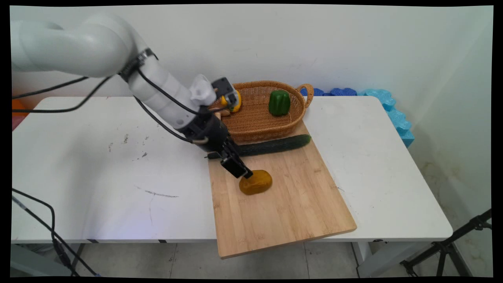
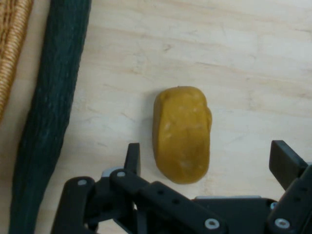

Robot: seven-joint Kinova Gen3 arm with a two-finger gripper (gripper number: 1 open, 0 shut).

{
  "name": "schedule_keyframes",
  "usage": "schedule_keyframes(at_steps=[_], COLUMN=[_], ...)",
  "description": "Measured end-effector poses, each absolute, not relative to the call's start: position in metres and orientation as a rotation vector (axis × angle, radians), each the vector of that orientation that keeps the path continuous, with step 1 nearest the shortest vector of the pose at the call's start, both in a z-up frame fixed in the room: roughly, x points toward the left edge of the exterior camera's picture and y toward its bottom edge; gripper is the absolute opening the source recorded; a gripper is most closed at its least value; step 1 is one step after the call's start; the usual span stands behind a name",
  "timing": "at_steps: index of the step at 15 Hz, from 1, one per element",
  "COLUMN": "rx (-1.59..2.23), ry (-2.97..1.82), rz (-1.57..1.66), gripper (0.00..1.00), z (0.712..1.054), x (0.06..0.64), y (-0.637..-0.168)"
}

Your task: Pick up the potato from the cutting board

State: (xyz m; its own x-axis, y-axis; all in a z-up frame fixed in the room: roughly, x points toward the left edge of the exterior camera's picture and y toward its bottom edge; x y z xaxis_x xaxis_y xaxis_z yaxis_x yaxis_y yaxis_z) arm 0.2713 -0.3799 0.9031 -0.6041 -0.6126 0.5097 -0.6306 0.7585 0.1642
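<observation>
Gripper (image 1: 240, 169) low over the wooden cutting board (image 1: 290, 204), fingers (image 2: 132, 157) spread wide and holding nothing, still above and short of a yellow-brown potato (image 1: 256, 182). Neither finger touches it. In the hand view, potato (image 2: 182, 134) appears between the two fingers, long axis running straight away from the hand. In the main view, potato flat on the board's middle, nearer the left edge than the right, long axis roughly left to right across the board, blunter end toward the right.

Beyond it, long dark green cucumber (image 1: 271, 145) lying across the board's far edge, long axis left to right, right tip raised slightly toward the far side. Close behind the cucumber, oval wicker basket (image 1: 255, 129) at the worktop's (image 1: 98, 165) far edge, with a green bell pepper (image 1: 279, 102) upright inside it toward the right and a yellow item (image 1: 235, 103), partly hidden by the arm, at its left end. Blue foam pieces (image 1: 389, 106) past the worktop's far right corner.
</observation>
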Motion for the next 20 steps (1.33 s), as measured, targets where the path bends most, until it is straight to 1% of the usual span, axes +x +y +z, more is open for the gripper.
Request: schedule_keyframes(at_steps=[7, 17, 18, 20], rx=[0.965, 0.967, 0.965, 0.959], ry=[-2.441, -2.459, -2.458, -2.455], rz=[0.037, 0.049, 0.051, 0.053], gripper=[1.00, 1.00, 0.00, 0.00], z=[0.875, 0.849, 0.848, 0.845], x=[0.252, 0.238, 0.237, 0.235], y=[-0.389, -0.399, -0.400, -0.401])
